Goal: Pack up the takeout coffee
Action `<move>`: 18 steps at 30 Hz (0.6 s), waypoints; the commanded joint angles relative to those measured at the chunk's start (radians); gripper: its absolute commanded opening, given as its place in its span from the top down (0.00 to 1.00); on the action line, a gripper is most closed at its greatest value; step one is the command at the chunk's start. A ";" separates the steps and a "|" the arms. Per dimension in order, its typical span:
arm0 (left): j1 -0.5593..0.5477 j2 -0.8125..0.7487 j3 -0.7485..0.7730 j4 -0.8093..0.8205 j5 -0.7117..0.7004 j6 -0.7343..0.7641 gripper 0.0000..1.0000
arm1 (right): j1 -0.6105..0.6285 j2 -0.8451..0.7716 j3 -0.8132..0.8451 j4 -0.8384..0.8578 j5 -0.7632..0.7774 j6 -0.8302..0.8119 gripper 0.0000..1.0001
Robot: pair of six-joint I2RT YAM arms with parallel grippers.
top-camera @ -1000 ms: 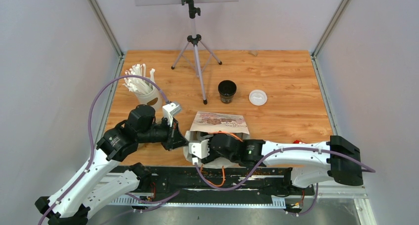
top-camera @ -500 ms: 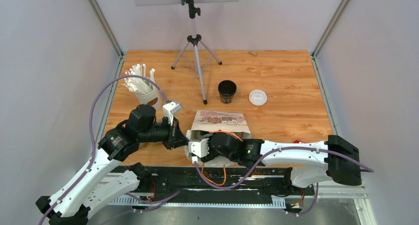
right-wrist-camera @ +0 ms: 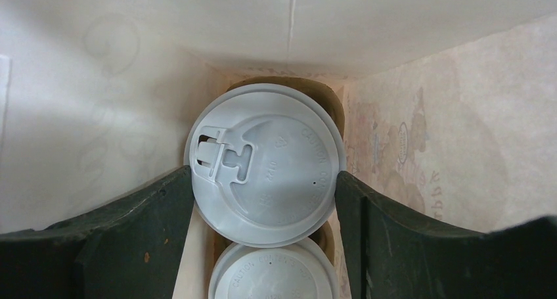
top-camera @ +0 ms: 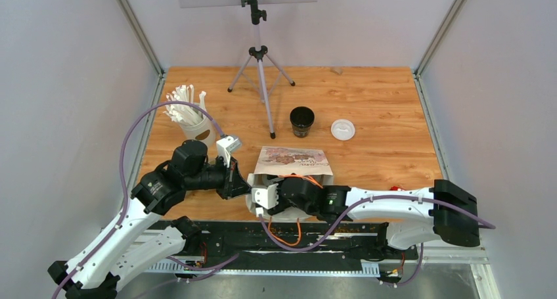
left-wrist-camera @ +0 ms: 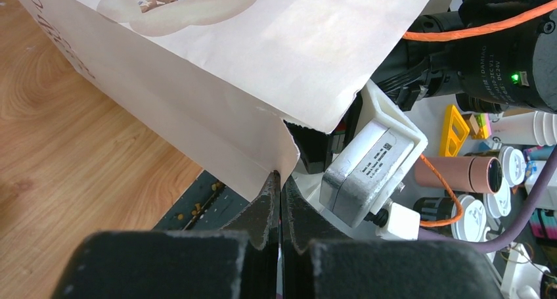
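1. Raised along the rim of the upper lid (right-wrist-camera: pixel 266 164), right wrist view: "CAUTION", then more letters too faint to read. Small embossed marks near the middle, not legible.
2. Raised in an arc on the lower lid (right-wrist-camera: pixel 276 273): what looks like "CAUTION" again, the rest cut off by the frame edge.
3. Printed in white on the black motor housing (left-wrist-camera: pixel 506 49), left wrist view: "DAMIAO" and "DC:24V". Other lines too small to read.
4. On the silver box (left-wrist-camera: pixel 371 158): a small white label with tiny print, unreadable.
5. On the paper bag (left-wrist-camera: pixel 217 43): brown script beside a bear picture and along the side fold, cropped and unreadable.
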 commanded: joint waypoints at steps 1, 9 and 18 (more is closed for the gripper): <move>0.000 -0.018 0.007 0.045 0.042 -0.022 1.00 | -0.024 0.032 -0.027 -0.010 0.021 0.001 0.27; 0.000 -0.026 -0.002 0.048 0.041 -0.033 1.00 | -0.037 0.066 -0.028 0.006 0.013 0.002 0.27; 0.000 -0.022 -0.003 0.060 0.041 -0.040 1.00 | -0.053 0.062 -0.054 0.027 0.020 0.008 0.27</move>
